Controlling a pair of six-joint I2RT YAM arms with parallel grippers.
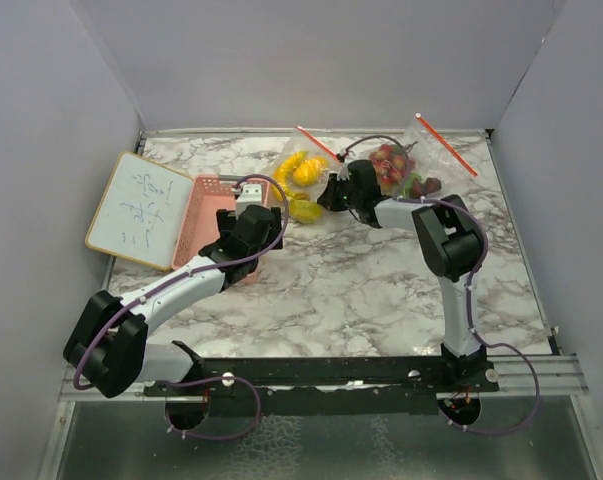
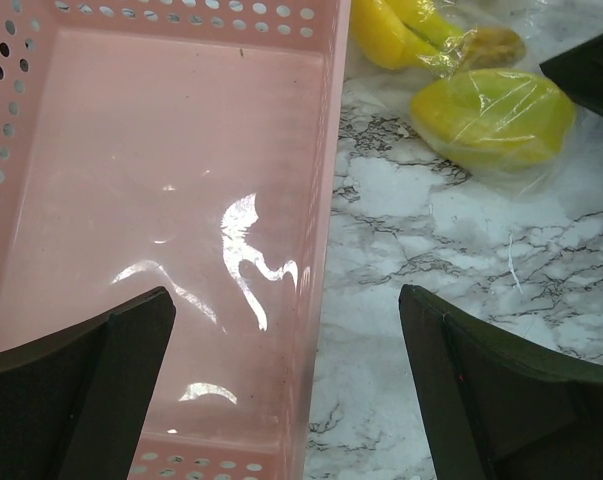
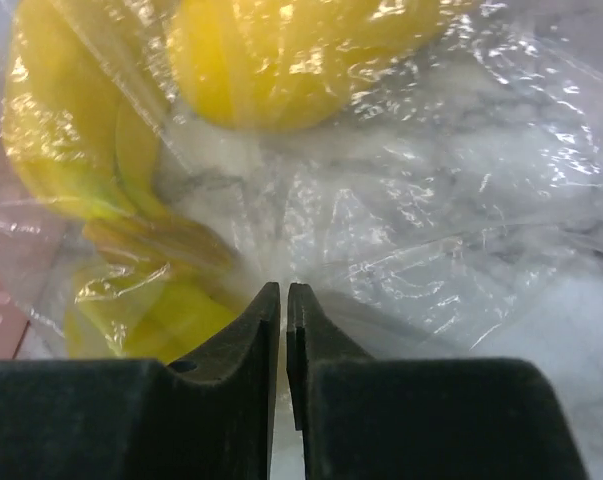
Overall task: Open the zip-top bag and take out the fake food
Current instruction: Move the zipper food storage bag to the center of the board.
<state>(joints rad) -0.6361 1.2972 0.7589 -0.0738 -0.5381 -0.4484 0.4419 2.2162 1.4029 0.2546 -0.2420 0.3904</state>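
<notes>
Zip-top bag (image 3: 431, 180) film pinched by right gripper (image 3: 283, 297).

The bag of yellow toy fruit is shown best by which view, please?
Top external: nearly the whole zip-top bag, red zip included, is visible. The right wrist shows only crinkled film and yellow fruit up close; the left wrist just one corner.
</notes>
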